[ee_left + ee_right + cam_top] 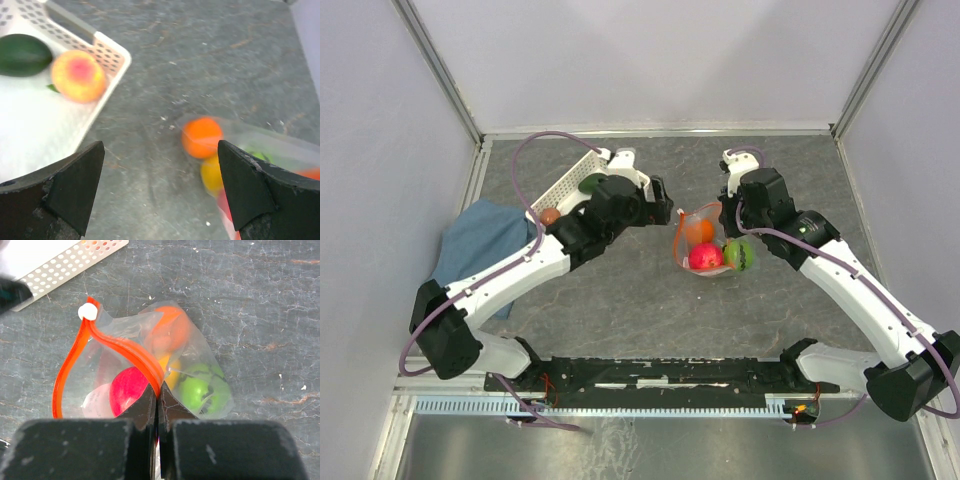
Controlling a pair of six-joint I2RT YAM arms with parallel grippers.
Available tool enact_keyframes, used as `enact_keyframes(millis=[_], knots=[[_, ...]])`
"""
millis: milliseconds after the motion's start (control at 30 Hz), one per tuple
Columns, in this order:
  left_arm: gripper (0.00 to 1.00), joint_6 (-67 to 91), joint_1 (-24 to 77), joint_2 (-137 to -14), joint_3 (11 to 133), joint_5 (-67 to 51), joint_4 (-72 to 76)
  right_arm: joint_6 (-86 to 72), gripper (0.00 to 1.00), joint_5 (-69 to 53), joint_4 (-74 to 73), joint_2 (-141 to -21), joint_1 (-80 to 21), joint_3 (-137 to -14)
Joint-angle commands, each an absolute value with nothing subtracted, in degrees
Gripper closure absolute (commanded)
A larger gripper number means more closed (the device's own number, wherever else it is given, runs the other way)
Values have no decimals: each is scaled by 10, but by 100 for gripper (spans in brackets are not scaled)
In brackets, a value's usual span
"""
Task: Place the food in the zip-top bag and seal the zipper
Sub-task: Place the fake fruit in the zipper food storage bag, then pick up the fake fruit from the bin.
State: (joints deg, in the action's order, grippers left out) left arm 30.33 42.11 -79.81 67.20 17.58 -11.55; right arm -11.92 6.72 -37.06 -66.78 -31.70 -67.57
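Observation:
The clear zip-top bag (712,262) lies mid-table with its mouth open. Inside are an orange (699,231), a red apple (706,257), a green round fruit (739,254) and a yellow lemon (172,371). My right gripper (157,390) is shut on the red-orange zipper strip (117,346); its white slider (88,312) is at the far end. My left gripper (160,150) is open and empty, above the table between basket and bag. A peach (78,76), a dark green avocado (22,55) and a brown piece (551,216) lie in the basket.
The white lattice basket (563,186) stands at the back left, beside a blue cloth (480,245). Grey walls and metal frame posts close in the table on three sides.

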Motion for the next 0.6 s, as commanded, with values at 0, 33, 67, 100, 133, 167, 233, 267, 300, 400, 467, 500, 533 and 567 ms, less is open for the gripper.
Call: enact_keyframes(millis=[0,33,67,100,133,167,233,267,300,400,467,500,533,567], knots=[[1,325,365,-832,708,161,-138,-116,98,80,-338,-652,-315,-679],[1,330,352,-842,712,159,-143,-115,98,80,-338,-652,-315,-679],[1,333,340,-852,718,158,-149,-115,98,81,-338,-652,-315,-679],[0,335,332,-862,723,159,-151,-114,98,81,-337,-651,-316,-678],[1,335,324,-873,730,161,-152,-114,98,81,-336,-650,-315,-678],[1,337,317,-885,737,161,-156,-114,98,80,-335,-649,-315,-677],[0,337,305,-917,753,162,-164,-113,98,80,-333,-648,-315,-677],[1,337,300,-930,762,164,-168,-112,98,78,-332,-648,-316,-677],[1,337,295,-945,770,164,-173,-112,98,76,-332,-649,-315,-677],[0,338,280,-989,800,166,-190,-109,98,73,-331,-649,-315,-676],[1,338,274,-1016,819,173,-199,-108,98,71,-330,-651,-315,-675],[0,337,270,-1030,828,176,-201,-107,98,68,-330,-652,-315,-676],[0,337,266,-1043,838,177,-203,-107,99,67,-330,-653,-315,-675],[1,337,262,-1058,849,179,-206,-106,99,67,-330,-653,-315,-673]])
